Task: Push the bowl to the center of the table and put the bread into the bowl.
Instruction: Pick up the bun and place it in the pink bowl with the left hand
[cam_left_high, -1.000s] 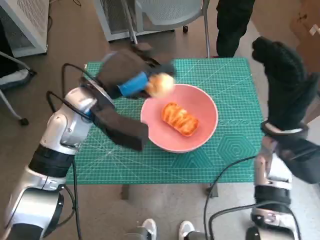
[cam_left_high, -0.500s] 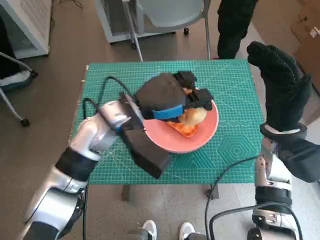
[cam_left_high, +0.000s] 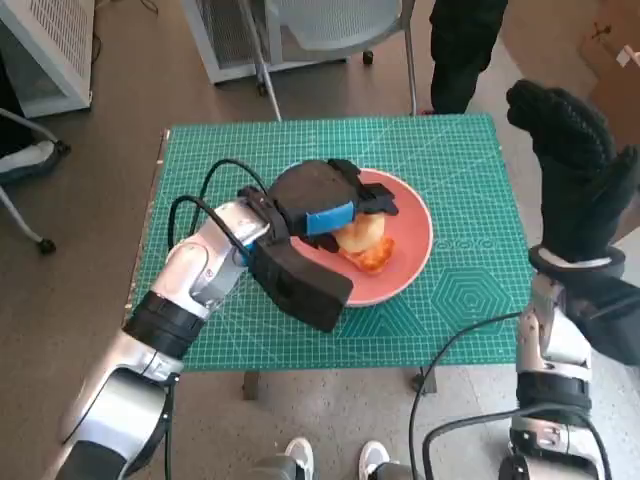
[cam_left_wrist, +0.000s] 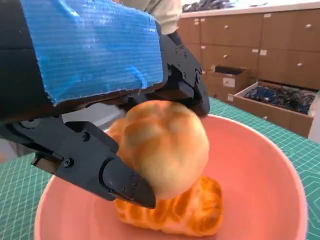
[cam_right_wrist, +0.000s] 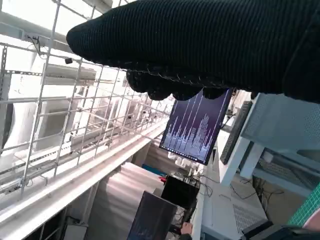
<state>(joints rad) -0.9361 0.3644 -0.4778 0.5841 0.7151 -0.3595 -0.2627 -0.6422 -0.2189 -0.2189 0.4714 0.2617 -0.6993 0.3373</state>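
Note:
A pink bowl sits near the middle of the green mat. My left hand reaches over the bowl and grips a round pale bread roll between its fingers, just above a glazed, striped pastry lying in the bowl. The roll touches or nearly touches the pastry. My right hand, in its black glove, is raised beyond the table's right edge, fingers together and curled, holding nothing.
A person's dark legs stand beyond the table's far edge beside a grey chair. Cables loop over my left forearm. White cabinets stand at the far left. A cardboard box is at the far right.
My left hand has carried the roll from the bowl's far left rim to over the bowl's middle and lowered it onto the pastry. The right hand stays raised.

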